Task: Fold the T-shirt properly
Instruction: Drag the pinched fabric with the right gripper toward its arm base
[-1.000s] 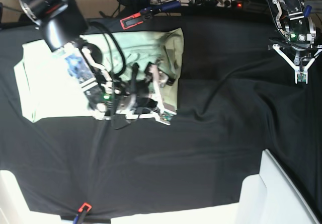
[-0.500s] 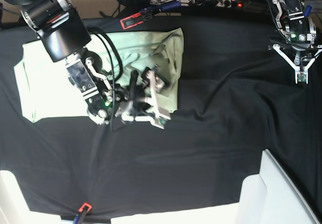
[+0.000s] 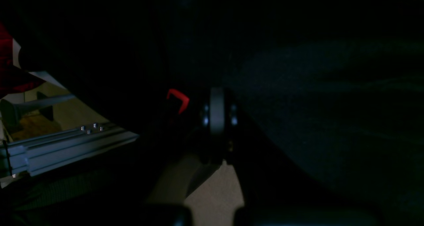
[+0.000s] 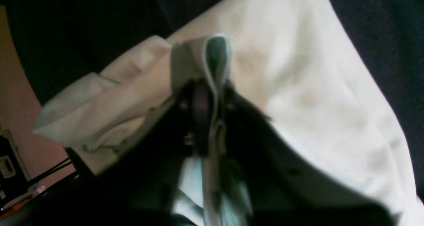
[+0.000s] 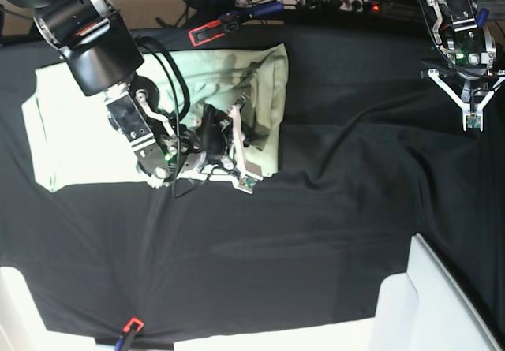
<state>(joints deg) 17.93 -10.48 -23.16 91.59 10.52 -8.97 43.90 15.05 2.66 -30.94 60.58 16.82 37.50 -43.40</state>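
The pale mint-green T-shirt (image 5: 71, 122) lies on the black cloth at the left, bunched and wrinkled along its right side. My right gripper (image 5: 239, 150) is low over the shirt's lower right part. In the right wrist view the gripper (image 4: 212, 86) is shut on a raised fold of the T-shirt (image 4: 314, 86). My left gripper (image 5: 472, 121) hangs over bare black cloth at the far right, away from the shirt. It looks shut and empty in the dark left wrist view (image 3: 217, 110).
A big black cloth (image 5: 331, 209) covers the table. Red clamps sit at the back edge (image 5: 207, 31) and the front edge (image 5: 130, 326). A white box (image 5: 426, 304) stands at the front right. Cables and a power strip (image 5: 347, 4) lie behind.
My right arm has come down a little and closed its gripper on the shirt's fabric. The left arm has not moved.
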